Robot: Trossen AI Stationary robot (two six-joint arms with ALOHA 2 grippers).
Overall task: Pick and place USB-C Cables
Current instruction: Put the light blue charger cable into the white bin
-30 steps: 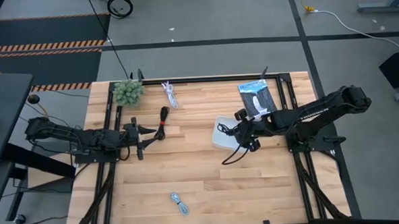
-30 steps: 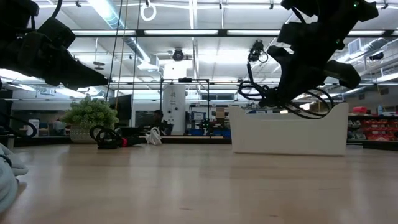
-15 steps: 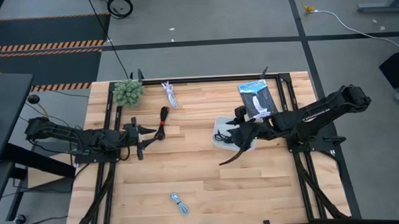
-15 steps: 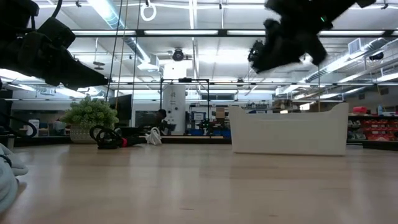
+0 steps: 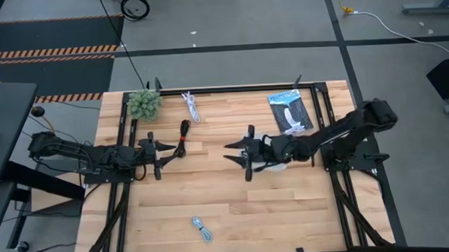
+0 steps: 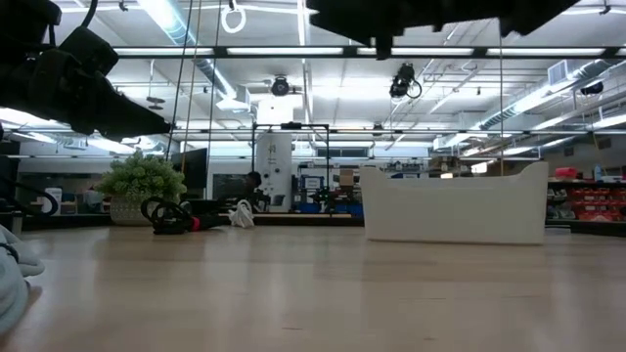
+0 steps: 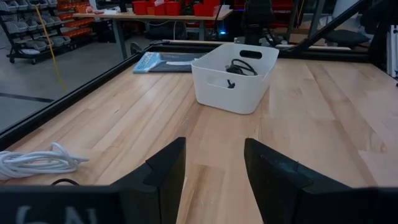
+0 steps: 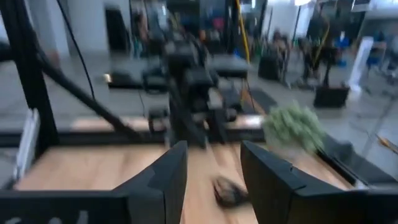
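Observation:
The plain black cable (image 7: 239,65) lies coiled inside the white tray (image 7: 227,93), which my right arm covers in the high view. The black cable with red band (image 5: 183,135) lies just beyond my left gripper (image 5: 161,153), which is open and level. The white cable (image 5: 191,105) lies near the far edge. The light blue-grey cable (image 5: 202,229) lies near the near edge. My right gripper (image 5: 236,154) is open, empty and level, pointing toward the table's left, just left of the tray.
A small green plant (image 5: 144,104) stands at the far left corner. A flat black packet with a blue label (image 5: 290,110) lies at the far right. Bare wood stretches between the two grippers and across the near half of the table.
My right gripper held the plain black cable hanging over the tray, let it go, then rose and swung toward the table's left, turning level. The cable now lies inside the tray. My left arm has kept still.

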